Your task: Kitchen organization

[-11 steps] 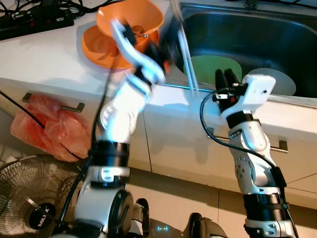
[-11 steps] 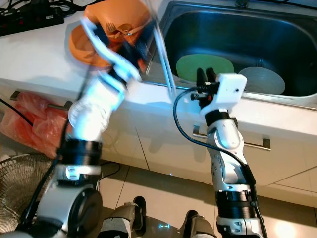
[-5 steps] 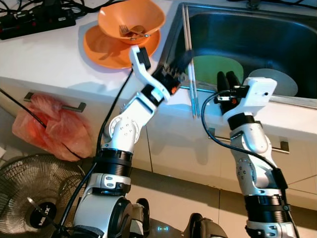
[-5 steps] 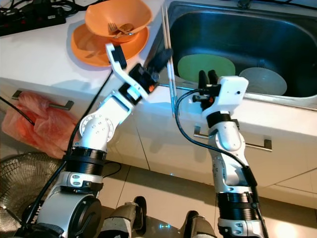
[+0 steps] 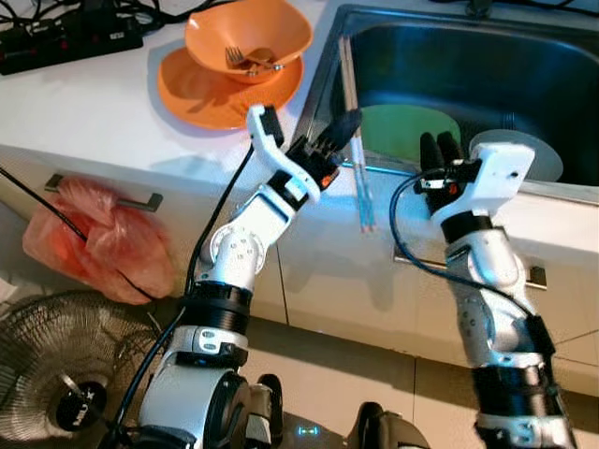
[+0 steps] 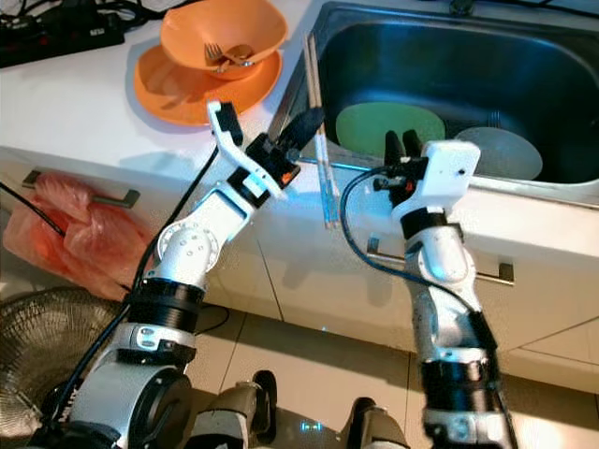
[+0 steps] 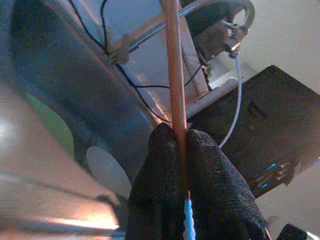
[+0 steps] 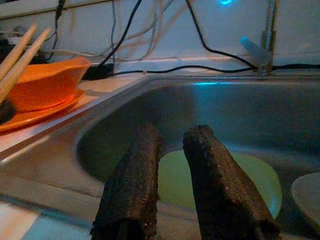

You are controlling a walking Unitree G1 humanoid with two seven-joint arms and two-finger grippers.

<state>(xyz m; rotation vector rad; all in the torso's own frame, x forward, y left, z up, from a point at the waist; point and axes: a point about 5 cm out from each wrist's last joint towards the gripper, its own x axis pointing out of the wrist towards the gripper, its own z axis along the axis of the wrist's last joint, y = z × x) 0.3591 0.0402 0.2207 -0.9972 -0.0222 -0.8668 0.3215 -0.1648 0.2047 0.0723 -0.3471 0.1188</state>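
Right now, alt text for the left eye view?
The left gripper holds a pair of long wooden chopsticks over the edge of the steel sink, which holds a round green plate. The right gripper hovers at the sink's front rim; an orange bowl sits on the counter.

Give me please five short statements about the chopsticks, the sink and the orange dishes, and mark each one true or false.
1. The left gripper is shut on the pair of long wooden chopsticks. True.
2. The round light-green plate lies on the white counter. False: it lies inside the stainless steel sink.
3. The orange bowl sits on the flat orange plate and holds a metal fork. True.
4. The right gripper holds the round white plate. False: its fingers hold nothing, at the sink's front edge.
5. A blue plastic bag hangs from the drawer handle. False: the bag is orange-red.
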